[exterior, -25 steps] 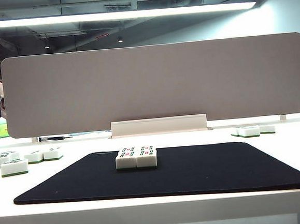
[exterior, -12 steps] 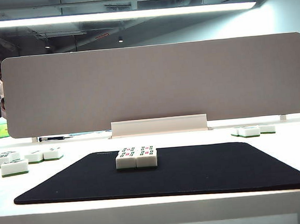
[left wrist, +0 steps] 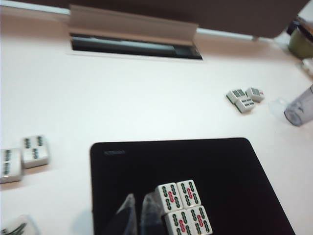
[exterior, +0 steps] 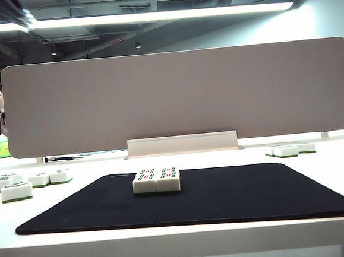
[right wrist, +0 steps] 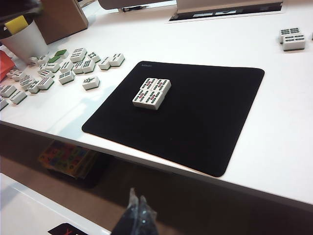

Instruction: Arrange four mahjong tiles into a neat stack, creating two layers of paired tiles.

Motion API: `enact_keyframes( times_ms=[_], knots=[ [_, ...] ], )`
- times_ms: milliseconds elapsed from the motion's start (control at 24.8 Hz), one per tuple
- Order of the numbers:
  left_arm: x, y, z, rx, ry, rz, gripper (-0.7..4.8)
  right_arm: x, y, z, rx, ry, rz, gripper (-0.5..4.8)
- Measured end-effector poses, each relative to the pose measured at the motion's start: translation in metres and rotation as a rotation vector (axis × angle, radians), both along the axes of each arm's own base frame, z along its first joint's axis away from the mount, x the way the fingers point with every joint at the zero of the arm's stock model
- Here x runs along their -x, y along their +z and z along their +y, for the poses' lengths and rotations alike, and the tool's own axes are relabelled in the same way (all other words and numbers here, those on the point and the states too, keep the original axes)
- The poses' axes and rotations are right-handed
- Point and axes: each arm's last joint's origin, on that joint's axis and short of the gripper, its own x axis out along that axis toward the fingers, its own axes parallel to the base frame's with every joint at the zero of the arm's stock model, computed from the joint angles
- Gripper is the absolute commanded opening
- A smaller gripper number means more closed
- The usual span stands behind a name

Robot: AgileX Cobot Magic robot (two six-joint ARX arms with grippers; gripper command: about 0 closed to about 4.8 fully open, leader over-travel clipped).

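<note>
Four mahjong tiles (right wrist: 152, 92) lie flat in a two-by-two square on the black mat (right wrist: 205, 127). They look hard, glossy and slippery; best pinched across the short side faces. Left gripper (left wrist: 138, 215) hovers high above the table, fingers pressed together; right gripper (right wrist: 135, 215) sits off the surface, fingers together.

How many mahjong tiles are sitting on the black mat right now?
4, all flat, faces up, in one square block toward the mat's far side: two in front, two behind, touching. None stacked yet. Both grippers are clear of them.
</note>
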Motion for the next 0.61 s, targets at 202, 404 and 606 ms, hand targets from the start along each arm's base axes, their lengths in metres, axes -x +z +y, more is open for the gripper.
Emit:
enact_keyframes(
  times_ms=[202, 404, 606],
  knots=[
    [-0.034, -0.009, -0.042, -0.065, -0.068, 0.100, 0.26, 0.000, 0.000, 0.000, 0.000, 0.000, 0.000, -0.01],
    [-0.061, -0.019, -0.077, -0.124, -0.130, 0.212, 0.26, 0.000, 0.000, 0.000, 0.000, 0.000, 0.000, -0.01],
    [-0.084, -0.018, -0.098, -0.179, -0.160, 0.342, 0.26, 0.000, 0.000, 0.000, 0.000, 0.000, 0.000, -0.01]
  ],
)
